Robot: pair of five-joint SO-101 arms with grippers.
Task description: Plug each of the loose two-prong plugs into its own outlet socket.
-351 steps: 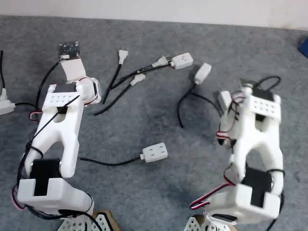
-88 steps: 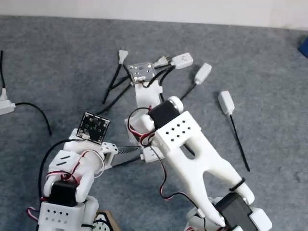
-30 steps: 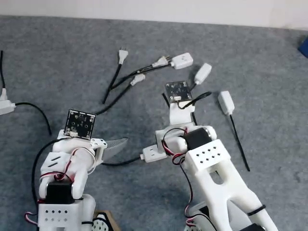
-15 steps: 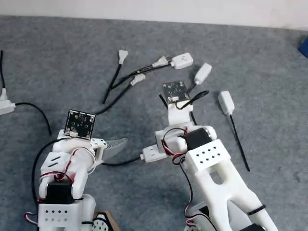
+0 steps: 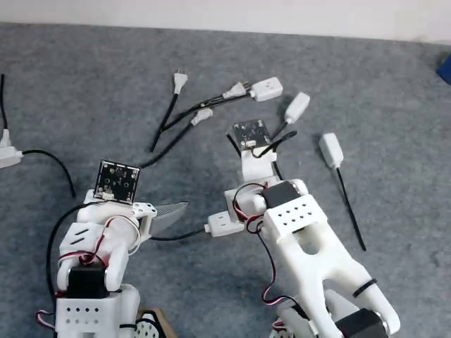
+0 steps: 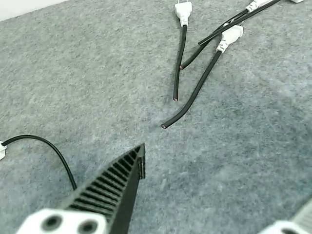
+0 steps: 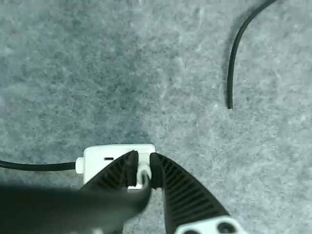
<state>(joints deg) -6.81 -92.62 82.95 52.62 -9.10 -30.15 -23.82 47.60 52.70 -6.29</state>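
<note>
Outlet socket [image 5: 224, 224] on the carpet [image 5: 84, 84], a loose plug [image 5: 202, 115] behind it, cabled socket [image 5: 330, 149] far right

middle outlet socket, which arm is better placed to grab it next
Right, probably. The right gripper is down on the outlet socket itself. The left gripper sits off to one side, near the socket's cord, and its wrist view faces carpet.

all around me lies grey carpet [image 5: 106, 77], short-piled and mottled, evenly lit with soft shadows. along its far edge i see a pale strip [image 5: 211, 14], wall or floor i cannot tell. a blue corner [image 5: 445, 70] pokes in at my far right.
</note>
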